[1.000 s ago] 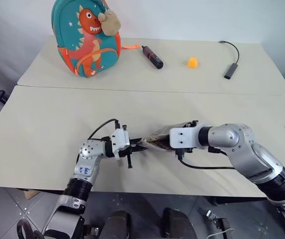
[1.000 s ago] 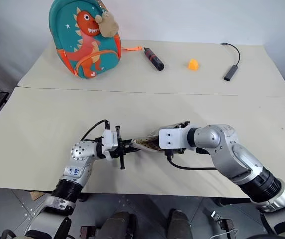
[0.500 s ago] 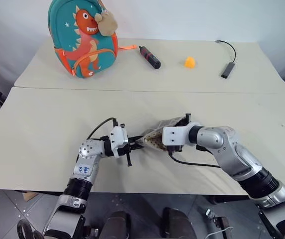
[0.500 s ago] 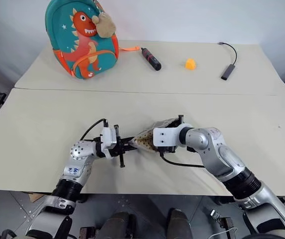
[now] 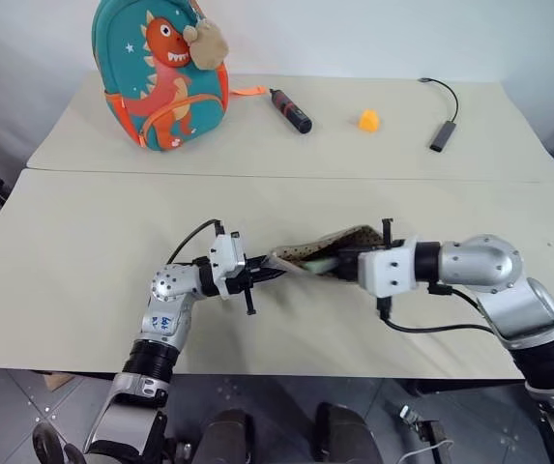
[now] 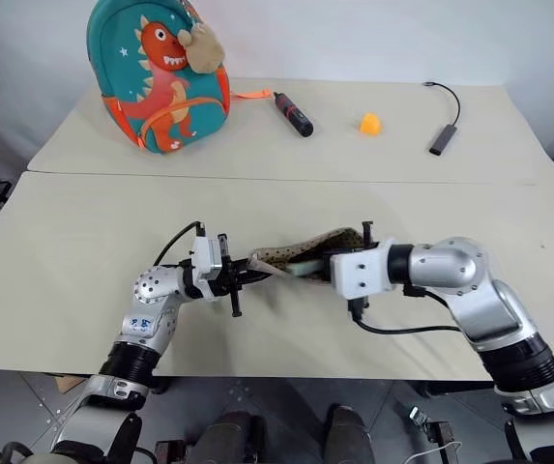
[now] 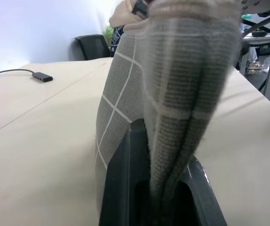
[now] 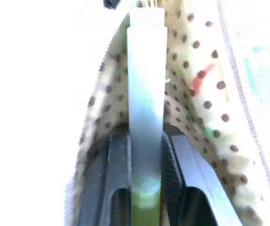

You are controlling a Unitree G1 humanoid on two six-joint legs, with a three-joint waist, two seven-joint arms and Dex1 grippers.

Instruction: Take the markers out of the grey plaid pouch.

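Note:
The grey plaid pouch (image 5: pixel 327 244) hangs just above the near table, its mouth open and its speckled beige lining (image 8: pixel 196 70) showing. My left gripper (image 5: pixel 255 275) is shut on the pouch's left end, with the plaid fabric (image 7: pixel 172 94) pinched between its fingers. My right gripper (image 5: pixel 344 259) reaches into the mouth from the right and is shut on a light green marker (image 8: pixel 146 94). Part of this marker (image 5: pixel 319 263) shows inside the opening. Any other markers are hidden inside the pouch.
On the far table stand a teal dinosaur backpack (image 5: pixel 160 77), a black stick with a red end (image 5: pixel 292 110), a small orange object (image 5: pixel 369 120) and a cable with a grey adapter (image 5: pixel 441 135). A seam (image 5: pixel 277 177) divides the two tables.
My right gripper has closed on the green marker and drawn back to the right and upward. The pouch has opened wider and stretched between the two grippers. The left gripper has stayed put.

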